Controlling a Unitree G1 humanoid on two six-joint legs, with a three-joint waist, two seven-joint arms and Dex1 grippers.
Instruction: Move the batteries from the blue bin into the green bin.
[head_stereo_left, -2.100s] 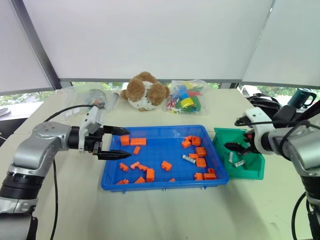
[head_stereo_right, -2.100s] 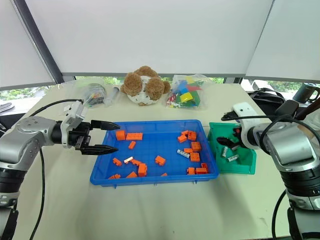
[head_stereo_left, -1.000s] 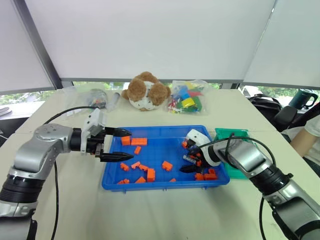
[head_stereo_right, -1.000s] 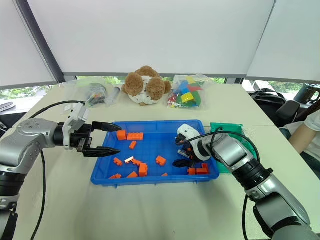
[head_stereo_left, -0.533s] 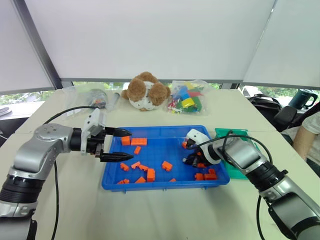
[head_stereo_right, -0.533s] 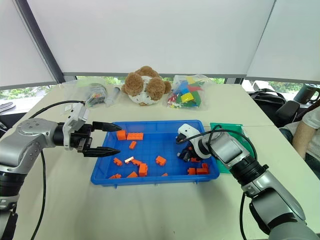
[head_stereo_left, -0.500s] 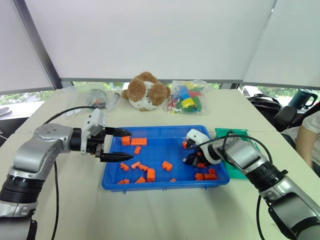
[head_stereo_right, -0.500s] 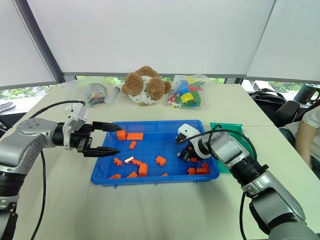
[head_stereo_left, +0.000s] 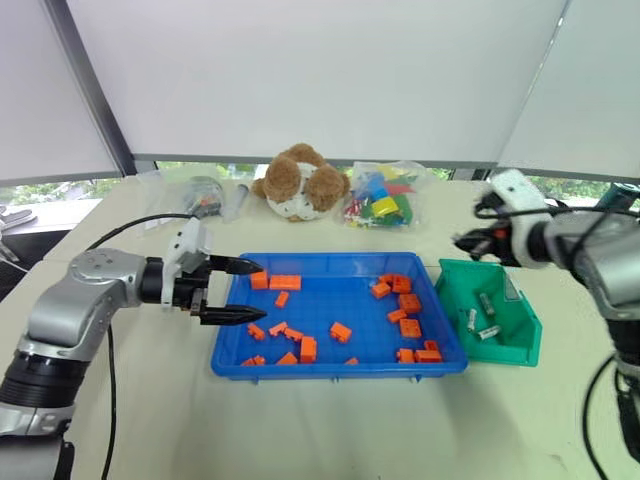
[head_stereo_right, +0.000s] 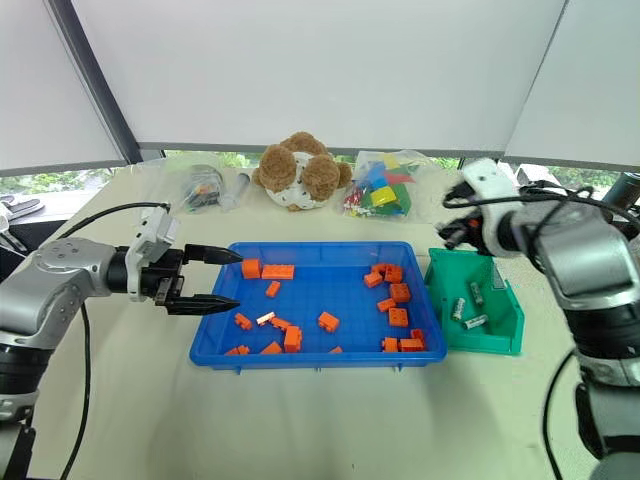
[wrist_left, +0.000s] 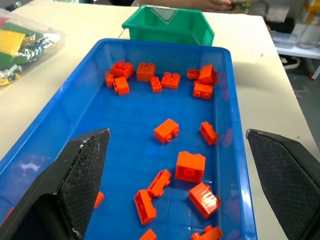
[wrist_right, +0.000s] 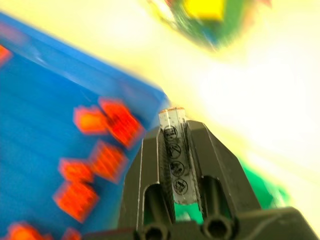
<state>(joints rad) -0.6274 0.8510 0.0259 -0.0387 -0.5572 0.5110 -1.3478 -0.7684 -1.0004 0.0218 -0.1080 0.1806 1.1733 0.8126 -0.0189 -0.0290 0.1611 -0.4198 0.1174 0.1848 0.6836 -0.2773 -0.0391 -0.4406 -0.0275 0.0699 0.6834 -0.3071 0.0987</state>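
One battery (wrist_right: 176, 155) clamped in right pincer (wrist_right: 176, 150), left pincer (head_stereo_left: 243, 290) open over blue bin (head_stereo_left: 330, 362)

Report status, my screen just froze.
Right gripper shut on a battery, above green bin. Left gripper open over blue bin. Nothing blocking.

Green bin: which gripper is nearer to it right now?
Right. The right gripper hovers just above the green bin's back edge, shut on a battery; the left gripper is across the blue tray.
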